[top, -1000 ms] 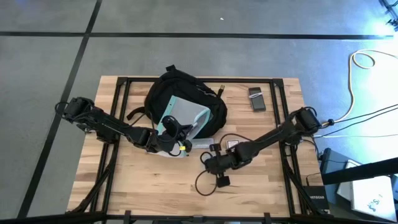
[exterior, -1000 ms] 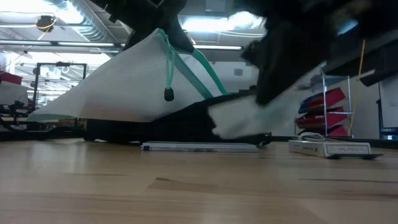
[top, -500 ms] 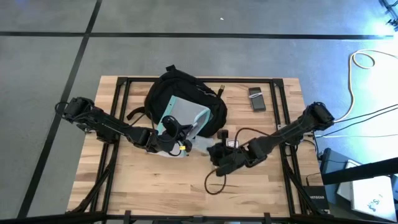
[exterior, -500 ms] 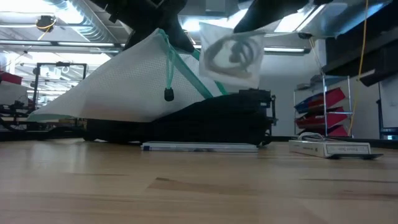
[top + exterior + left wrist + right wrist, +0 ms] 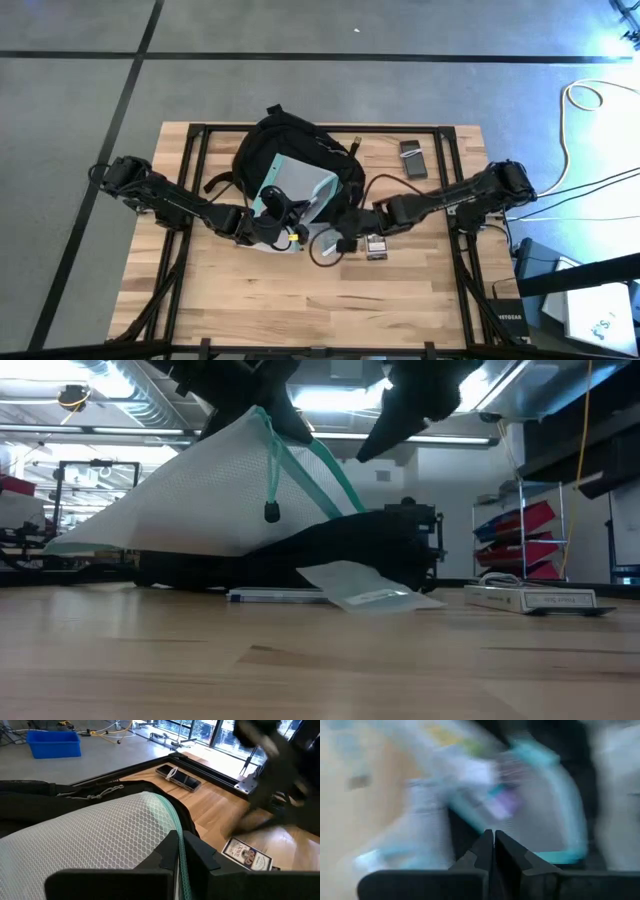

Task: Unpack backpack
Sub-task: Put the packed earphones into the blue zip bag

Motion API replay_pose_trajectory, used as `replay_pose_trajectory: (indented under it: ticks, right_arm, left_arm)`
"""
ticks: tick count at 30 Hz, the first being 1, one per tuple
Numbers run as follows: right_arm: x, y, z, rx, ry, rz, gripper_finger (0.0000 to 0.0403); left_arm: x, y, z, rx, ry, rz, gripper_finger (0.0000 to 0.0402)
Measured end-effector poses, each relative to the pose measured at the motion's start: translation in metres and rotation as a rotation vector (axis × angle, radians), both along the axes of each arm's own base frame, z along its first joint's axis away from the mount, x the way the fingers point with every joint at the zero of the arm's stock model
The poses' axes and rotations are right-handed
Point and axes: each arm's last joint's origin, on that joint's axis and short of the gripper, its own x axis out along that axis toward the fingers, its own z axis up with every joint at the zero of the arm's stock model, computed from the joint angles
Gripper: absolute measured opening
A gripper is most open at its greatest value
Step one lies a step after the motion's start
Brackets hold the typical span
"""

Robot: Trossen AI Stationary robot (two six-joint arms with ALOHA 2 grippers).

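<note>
Fingers of the left gripper (image 5: 268, 222) are clamped on the teal-edged mesh pouch (image 5: 290, 190), which is held tilted, half out of the backpack (image 5: 290, 150). Right gripper (image 5: 352, 222) fingers are pressed together with nothing between them, just beside the pack's 4 o'clock edge. The backpack is laid flat on the table (image 5: 200, 290) toward 12 o'clock, top loop pointed at 12, opening faced toward 6. A clear packet (image 5: 370, 592) lying flat in front of the pack is seen best in the low view; a card box (image 5: 247, 856) and a phone (image 5: 179, 776) are caught by the left wrist view. A coiled cable (image 5: 330, 245) is only made out from above.
</note>
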Motion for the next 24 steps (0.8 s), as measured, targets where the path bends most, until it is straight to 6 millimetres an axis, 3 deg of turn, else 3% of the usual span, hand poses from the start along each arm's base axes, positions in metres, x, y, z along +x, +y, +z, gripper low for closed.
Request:
replay_pose_trajectory:
  ticks: [4, 7, 12, 19, 21, 24]
  right_arm:
    - [-0.004, 0.013, -0.016, 0.123, 0.056, 0.047, 0.0011]
    - [-0.012, 0.024, -0.036, 0.145, 0.105, 0.031, 0.0046]
    - [-0.015, 0.031, -0.068, 0.178, 0.091, -0.08, 0.0159]
    - [0.002, 0.02, -0.103, 0.215, -0.006, -0.147, 0.0354]
    - [0.006, 0.016, -0.115, 0.207, 0.014, -0.164, 0.0386]
    - [0.01, 0.008, -0.13, 0.2, 0.032, -0.209, 0.0387]
  left_arm:
    - [0.0, 0.0, 0.0, 0.001, 0.004, 0.0, 0.0006]
    - [0.0, 0.0, 0.0, 0.002, 0.005, -0.001, 0.0006]
    - [0.0, 0.0, 0.0, 0.0, 0.002, 0.0, 0.0006]
    - [0.0, 0.0, 0.0, -0.001, -0.001, 0.0, 0.0006]
    - [0.0, 0.0, 0.0, -0.001, -0.001, 0.0, 0.0006]
    - [0.0, 0.0, 0.0, -0.001, 0.0, 0.0, 0.0006]
